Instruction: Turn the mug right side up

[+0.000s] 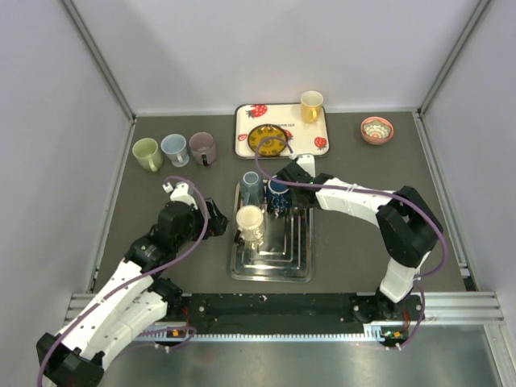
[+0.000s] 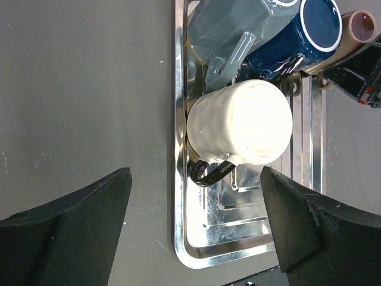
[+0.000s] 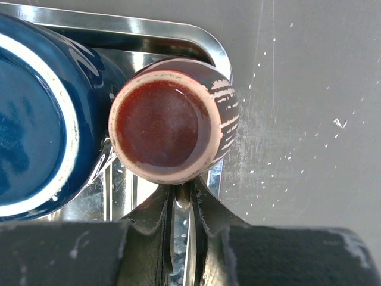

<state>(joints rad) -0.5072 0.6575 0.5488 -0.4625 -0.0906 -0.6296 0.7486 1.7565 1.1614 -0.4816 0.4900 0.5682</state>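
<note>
Several mugs stand bottom-up on a metal tray (image 1: 270, 270): a cream one (image 1: 251, 219) (image 2: 244, 122), a grey-blue one (image 1: 251, 188) (image 2: 226, 27), a dark blue one (image 1: 277, 193) (image 3: 30, 113) and a brown one (image 3: 166, 128) (image 2: 360, 27) at the tray's far right corner. My right gripper (image 1: 294, 181) (image 3: 183, 193) is shut on the brown mug's handle, with the mug's base facing the camera. My left gripper (image 1: 218, 226) (image 2: 193, 179) is open and empty by the tray's left rim, facing the cream mug's dark handle without touching it.
A strawberry-print tray (image 1: 246, 121) at the back holds a yellow mug (image 1: 311, 105) and a dark plate (image 1: 268, 139). Green (image 1: 147, 153), light blue (image 1: 174, 149) and mauve (image 1: 202, 147) mugs stand upright at back left. A patterned bowl (image 1: 376, 129) sits at back right.
</note>
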